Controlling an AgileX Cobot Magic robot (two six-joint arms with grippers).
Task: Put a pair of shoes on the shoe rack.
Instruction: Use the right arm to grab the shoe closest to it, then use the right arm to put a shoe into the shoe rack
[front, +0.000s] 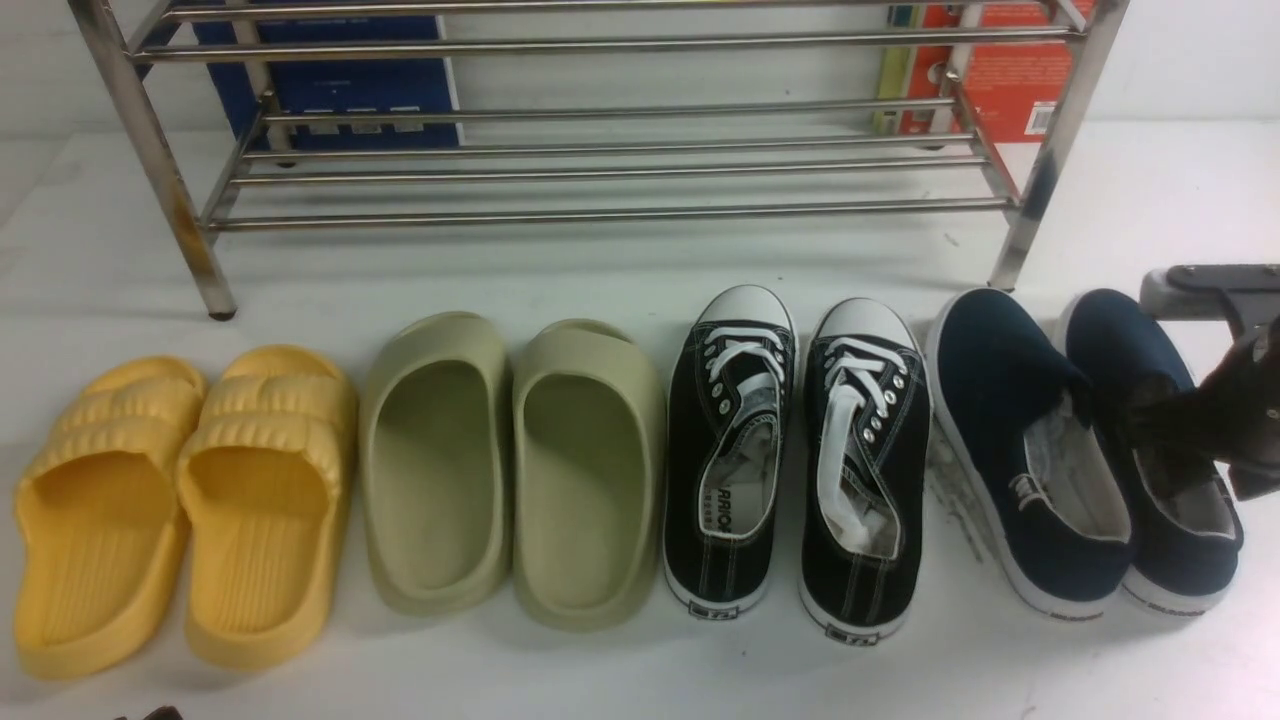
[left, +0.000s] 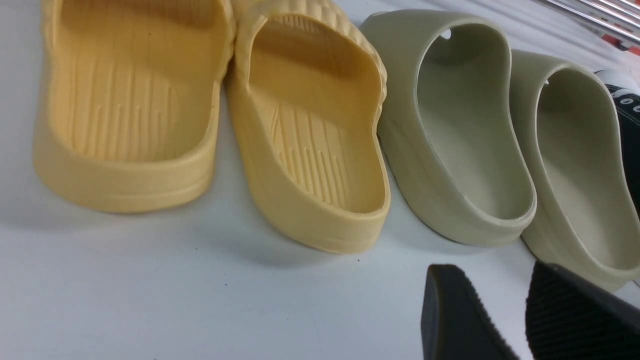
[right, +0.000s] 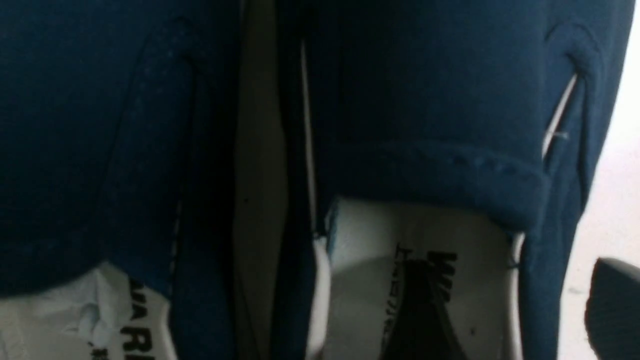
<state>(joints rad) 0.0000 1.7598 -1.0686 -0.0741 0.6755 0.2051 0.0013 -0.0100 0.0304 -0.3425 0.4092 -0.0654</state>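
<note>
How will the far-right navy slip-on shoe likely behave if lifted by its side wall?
The navy shoe would probably sag and flex, since its canvas upper looks soft and creased. It seems light for its size: thin cloth on a low white sole. Pushed, it should slide rather than tip, as that sole sits flat.

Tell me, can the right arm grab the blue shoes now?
Probably yes. The right gripper is open right at the blue shoes: one finger sits inside the outer shoe, the other outside its wall. Nothing stands in between.
</note>
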